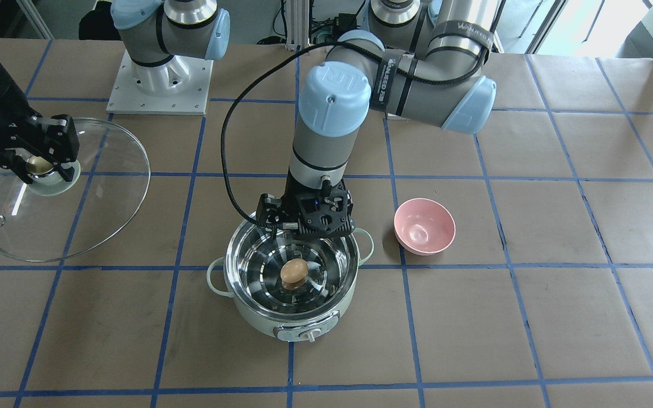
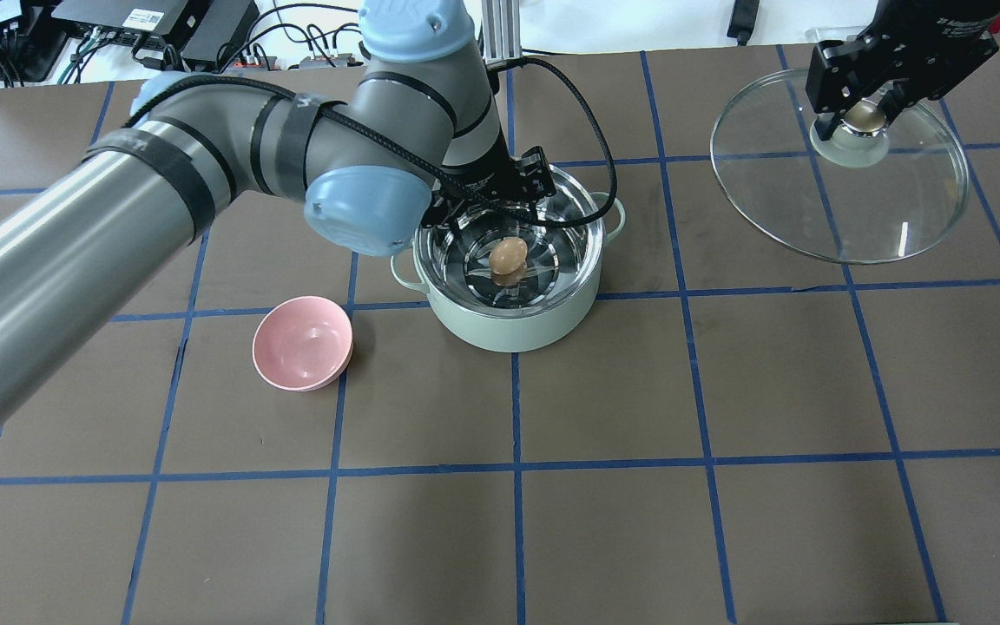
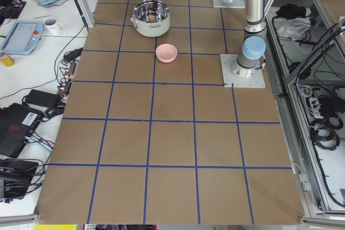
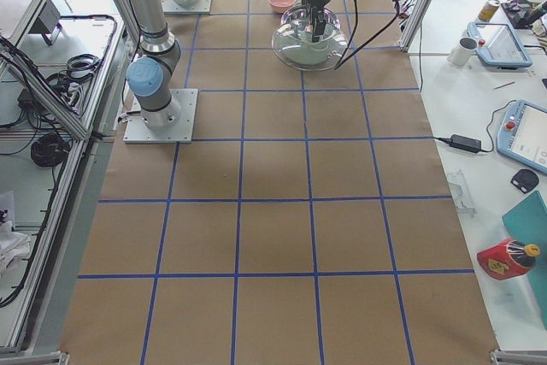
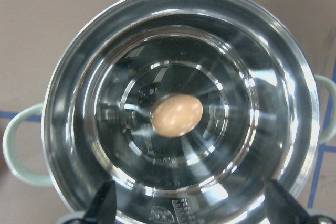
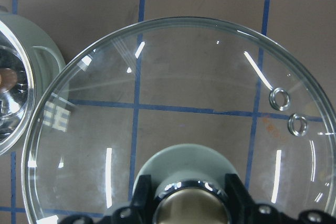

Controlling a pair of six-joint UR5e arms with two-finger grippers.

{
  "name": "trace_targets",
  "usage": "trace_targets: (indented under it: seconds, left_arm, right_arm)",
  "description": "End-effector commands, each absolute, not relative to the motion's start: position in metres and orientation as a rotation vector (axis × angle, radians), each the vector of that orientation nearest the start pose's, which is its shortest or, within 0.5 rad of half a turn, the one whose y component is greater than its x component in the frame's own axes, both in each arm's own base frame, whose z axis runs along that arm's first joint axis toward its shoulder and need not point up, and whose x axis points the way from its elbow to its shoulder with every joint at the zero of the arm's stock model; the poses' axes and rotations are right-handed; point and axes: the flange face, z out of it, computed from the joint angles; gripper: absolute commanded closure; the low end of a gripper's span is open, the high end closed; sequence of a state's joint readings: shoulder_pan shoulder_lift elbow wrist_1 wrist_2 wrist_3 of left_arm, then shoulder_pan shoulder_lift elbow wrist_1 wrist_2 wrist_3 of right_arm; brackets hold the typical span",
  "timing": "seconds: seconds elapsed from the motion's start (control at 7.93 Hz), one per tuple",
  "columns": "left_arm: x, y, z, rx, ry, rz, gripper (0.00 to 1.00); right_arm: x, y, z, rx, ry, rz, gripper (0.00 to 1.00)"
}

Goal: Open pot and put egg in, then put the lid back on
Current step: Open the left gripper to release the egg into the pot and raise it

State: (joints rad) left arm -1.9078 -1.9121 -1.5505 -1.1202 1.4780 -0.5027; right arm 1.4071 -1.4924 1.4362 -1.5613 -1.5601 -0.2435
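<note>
The mint-green pot (image 1: 258, 317) stands uncovered at the table's middle; it also shows in the overhead view (image 2: 509, 328). The brown egg (image 1: 293, 272) lies alone on its steel bottom, as the overhead view (image 2: 508, 256) and the left wrist view (image 5: 177, 115) also show. My left gripper (image 1: 306, 229) is open and empty just above the pot's rim on the robot's side, and its open fingertips (image 5: 105, 203) are on the robot's side of the egg. My right gripper (image 1: 43, 164) is shut on the beige knob of the glass lid (image 1: 105, 187) and holds the lid level, well off to the pot's side (image 2: 812, 191).
An empty pink bowl (image 1: 424, 225) sits on the table on the pot's other side, about one grid square away; it also shows in the overhead view (image 2: 303, 342). The left arm's black cable (image 1: 230, 170) loops beside the pot. The arm bases stand at the table's back.
</note>
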Motion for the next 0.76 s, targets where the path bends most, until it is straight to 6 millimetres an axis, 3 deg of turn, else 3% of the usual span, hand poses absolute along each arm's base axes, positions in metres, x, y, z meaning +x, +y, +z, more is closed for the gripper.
trace_targets:
  seconds: [0.0, 0.13, 0.38, 0.63]
  left_arm:
    - [-0.321, -0.486, 0.453, -0.214, 3.234, -0.081, 0.00]
    - [-0.309, -0.463, 0.477, -0.225, 3.220, -0.030, 0.00]
    - [-0.297, -0.430, 0.501, -0.223, 3.217, 0.002, 0.00]
    - [-0.288, -0.426, 0.515, 0.026, 3.219, -0.042, 0.00]
  right_arm:
    - [0.070, -0.542, 0.513, -0.003, 3.137, -0.078, 1.00]
    - [0.100, -0.538, 0.513, 0.040, 3.135, -0.087, 1.00]
    - [0.171, -0.542, 0.500, 0.088, 3.121, -0.156, 1.00]
    - [0.241, -0.544, 0.477, 0.175, 3.090, -0.197, 1.00]
